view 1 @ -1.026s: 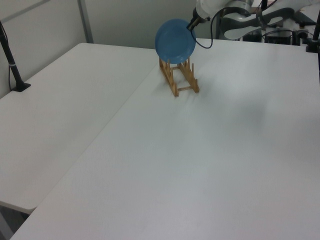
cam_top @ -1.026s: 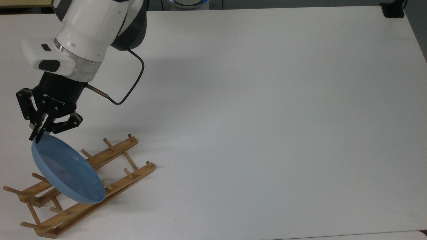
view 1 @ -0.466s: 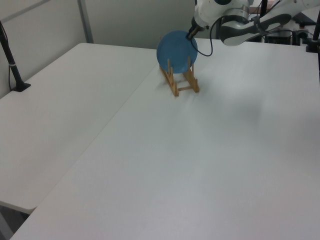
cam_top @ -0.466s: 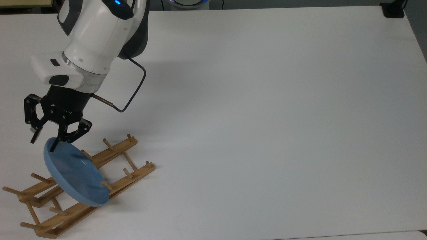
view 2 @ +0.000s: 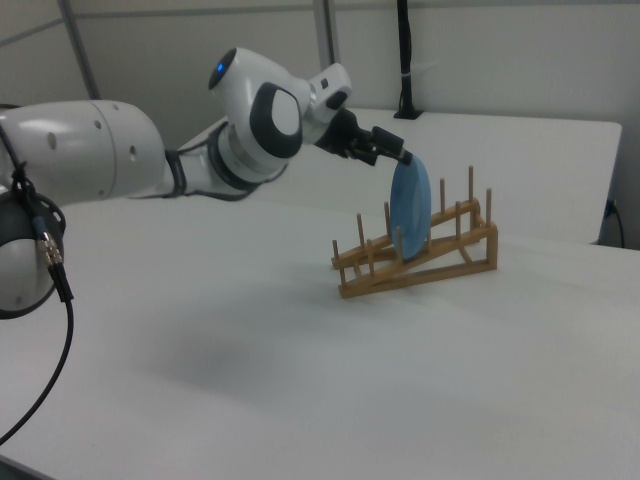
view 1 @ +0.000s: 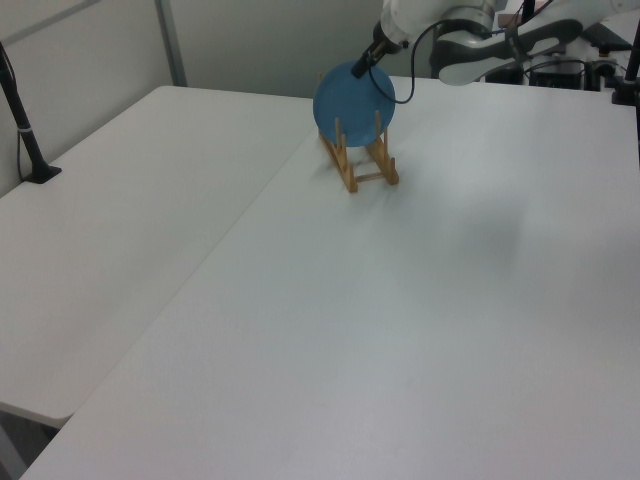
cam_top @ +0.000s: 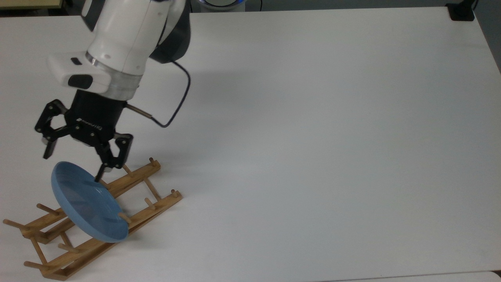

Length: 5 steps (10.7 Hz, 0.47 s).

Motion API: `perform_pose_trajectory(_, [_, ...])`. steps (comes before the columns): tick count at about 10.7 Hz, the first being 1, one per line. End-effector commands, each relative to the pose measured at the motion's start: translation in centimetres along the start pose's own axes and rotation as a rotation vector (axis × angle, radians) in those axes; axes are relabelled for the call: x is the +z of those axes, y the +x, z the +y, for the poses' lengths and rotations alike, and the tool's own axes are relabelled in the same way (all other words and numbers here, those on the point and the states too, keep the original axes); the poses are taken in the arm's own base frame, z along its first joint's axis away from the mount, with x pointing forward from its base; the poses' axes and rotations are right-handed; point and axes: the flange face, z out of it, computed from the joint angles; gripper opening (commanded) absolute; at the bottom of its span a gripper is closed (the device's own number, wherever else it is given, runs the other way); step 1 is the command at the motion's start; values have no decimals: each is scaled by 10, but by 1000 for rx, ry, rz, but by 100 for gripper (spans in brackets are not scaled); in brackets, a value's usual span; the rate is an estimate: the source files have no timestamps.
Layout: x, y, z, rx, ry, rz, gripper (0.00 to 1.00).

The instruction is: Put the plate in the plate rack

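Claw (cam_top: 72, 164): fingers spread wide, just above the plate's top edge, gripping nothing.
Plate (cam_top: 87, 203): stands on edge in the rack, between pegs, leaning slightly.
Rack (cam_top: 135, 178): near the top view's lower left corner of the table (cam_top: 313, 137).

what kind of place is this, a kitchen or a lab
Probably a robotics lab, not a kitchen: a robot arm's gripper works on bare white tables, with only a plate and plate rack, plus a camera pole.
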Motion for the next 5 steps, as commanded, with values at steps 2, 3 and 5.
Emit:
perform_pose_trajectory(2, [-86,9,-27,205,96,-239,100])
perform_pose_trajectory(3, [-109,5,-33,221,116,-308,100])
perform_pose_trajectory(5, [-157,-12,-43,220,148,-440,100])
